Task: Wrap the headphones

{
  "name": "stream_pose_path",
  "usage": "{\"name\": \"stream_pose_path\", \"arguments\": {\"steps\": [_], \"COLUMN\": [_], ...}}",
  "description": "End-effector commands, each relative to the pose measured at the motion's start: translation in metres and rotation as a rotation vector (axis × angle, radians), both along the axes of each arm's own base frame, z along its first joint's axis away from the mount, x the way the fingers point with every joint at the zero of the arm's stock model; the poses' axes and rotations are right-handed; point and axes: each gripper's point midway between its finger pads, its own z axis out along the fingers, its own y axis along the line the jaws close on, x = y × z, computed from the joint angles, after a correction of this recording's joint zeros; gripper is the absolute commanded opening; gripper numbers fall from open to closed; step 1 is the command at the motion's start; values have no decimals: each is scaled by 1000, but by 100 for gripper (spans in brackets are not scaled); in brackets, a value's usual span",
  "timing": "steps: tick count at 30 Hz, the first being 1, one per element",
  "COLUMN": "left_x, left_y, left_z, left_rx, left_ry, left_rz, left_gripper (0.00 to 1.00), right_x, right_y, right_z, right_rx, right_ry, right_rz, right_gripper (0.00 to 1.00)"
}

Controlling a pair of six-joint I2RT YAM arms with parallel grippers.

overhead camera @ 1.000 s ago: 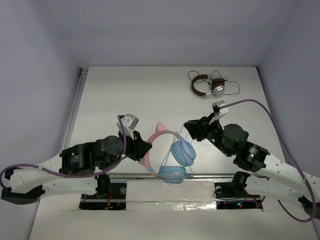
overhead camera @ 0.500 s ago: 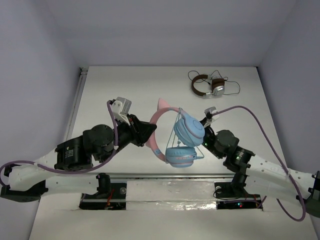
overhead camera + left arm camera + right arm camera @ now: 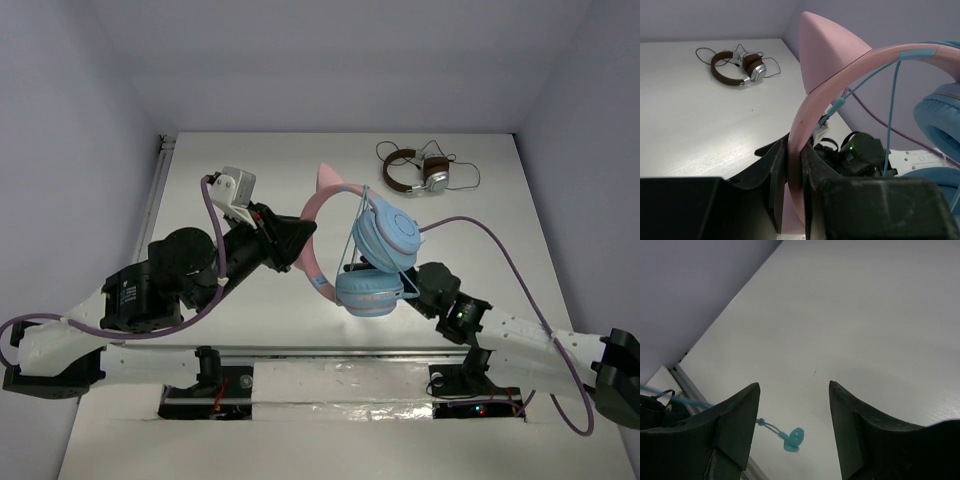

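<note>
**Ana:** While the left gripper [image 3: 300, 238] was up over the table [image 3: 250, 160], where were the headphones [image 3: 372, 262]?

**Ben:** In its grip. Its fingers [image 3: 775, 170] were clamped on the pink headband [image 3: 800, 135], below a cat ear. The headphones hung off the table, over its near middle. Both blue cups [image 3: 388, 238] sat right of the band, one nearer than the other.

**Ana:** And the cable [image 3: 895, 95]?

**Ben:** Pale blue, it ran across the band's arch. Its plug [image 3: 794, 439] dangled in the right wrist view, in the gap between the fingers, touching neither.

**Ana:** So the right gripper [image 3: 794, 386] held nothing?

**Ben:** Nothing. It stood part open. From above its fingers were partly hidden behind the cups.

**Ana:** What about the surface and the room?

**Ben:** The table was white and matte, with a faint grain. Pale lavender-grey walls [image 3: 80, 100] closed it in on the left, far and right sides. A metal rail [image 3: 152, 205] ran along the left edge. Brown headphones [image 3: 415, 172] lay far right, their dark cable looped around them, well apart from the arms.
</note>
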Motion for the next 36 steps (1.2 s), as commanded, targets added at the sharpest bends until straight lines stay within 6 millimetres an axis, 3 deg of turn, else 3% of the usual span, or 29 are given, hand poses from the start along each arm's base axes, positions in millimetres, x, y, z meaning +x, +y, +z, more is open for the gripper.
{"name": "stream_pose_path", "arguments": {"steps": [1, 7, 9, 12, 14, 15, 16, 19, 20, 22, 25, 26, 29, 36], "left_x": [2, 4, 5, 7, 9, 11, 13, 17, 18, 18, 19, 19, 20, 18], "left_y": [10, 15, 15, 16, 18, 19, 21, 26, 28, 27, 25, 25, 26, 21], "left_z": [60, 64, 64, 63, 64, 63, 64, 66, 67, 70, 72, 73, 77, 79], "left_rx": [-181, -185, -184, -179, -174, -167, -163, -152, -157, -161, -156, -156, -151, -157], "left_ry": [-47, -56, -57, -58, -59, -59, -66, -77, -78, -82, -86, -86, -88, -90], "left_rz": [25, 44, 51, 63, 78, 95, 105, 143, 152, 150, 153, 153, 156, 135], "left_gripper": [0, 0, 0, 0, 0, 0, 0, 0, 0, 0, 0, 0, 0, 0], "right_x": [-2, -10, -10, -2, 1, 1, -1, -11, -20, -26, -30, -30, -33, -9], "right_y": [13, 22, 17, 2, -10, -19, -25, -30, -23, -15, -4, 1, 10, 12], "right_z": [18, 17, 22, 31, 23, 35, 30, 42, 45, 47, 42, 39, 37, 30], "right_rx": [61, 63, 79, 95, 58, 75, 44, 24, 18, 18, -4, -15, -25, -59], "right_ry": [-42, -29, -21, 2, 41, 26, 40, 18, 10, -1, -7, -1, -8, -10], "right_rz": [57, 124, 102, 7, -50, -77, -91, -46, 17, 79, 139, 153, 193, 93], "right_gripper": [63, 58, 49, 49, 48, 45, 38, 6, 0, 0, 31, 49, 65, 68]}}
